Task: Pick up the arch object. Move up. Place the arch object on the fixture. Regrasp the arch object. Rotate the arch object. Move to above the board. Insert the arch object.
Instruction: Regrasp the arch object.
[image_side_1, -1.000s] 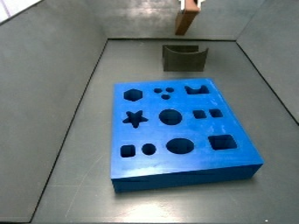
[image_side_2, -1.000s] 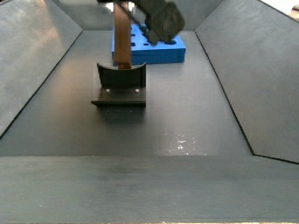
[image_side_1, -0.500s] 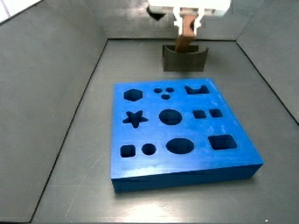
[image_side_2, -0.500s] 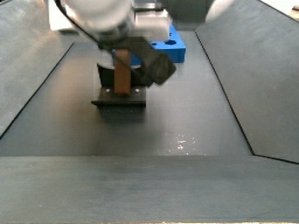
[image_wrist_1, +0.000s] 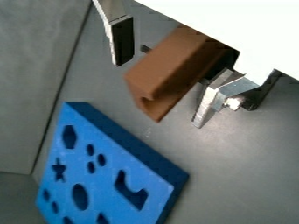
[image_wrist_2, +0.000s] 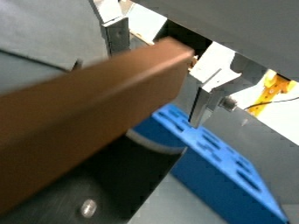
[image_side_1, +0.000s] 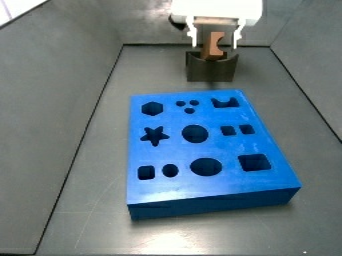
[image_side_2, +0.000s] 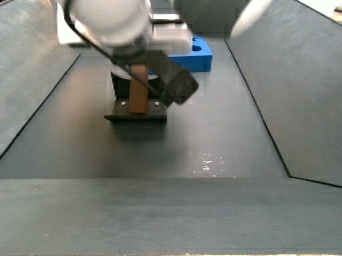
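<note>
In a side view the gripper (image_side_1: 214, 47) hangs low at the far end of the grey floor, its white body directly over the fixture (image_side_1: 210, 68), with the arch object (image_side_1: 214, 42) leaning at a slant between the fingers and its lower end down behind the fixture's notched top; whether it touches the notch cannot be told. The board (image_side_1: 207, 146) lies well apart from them, nearer the camera, its star, hexagon, circle and square cutouts facing up. In a side view from the opposite end, the arch object (image_side_2: 138, 88) leans at a slant in the fixture (image_side_2: 136, 108), the gripper (image_side_2: 144, 75) around its upper part, and a corner of the board (image_side_2: 197, 56) shows behind the arm. In a wrist view the silver fingers (image_wrist_1: 119, 38) sit wide apart on either side of the arch object (image_wrist_1: 170, 73), not clamping it, with the board (image_wrist_1: 105, 173) on the floor beyond. In a wrist view the arch object (image_wrist_2: 87, 120) fills the foreground between the fingers (image_wrist_2: 117, 37), above the dark fixture (image_wrist_2: 111, 179) and the board (image_wrist_2: 222, 166).
</note>
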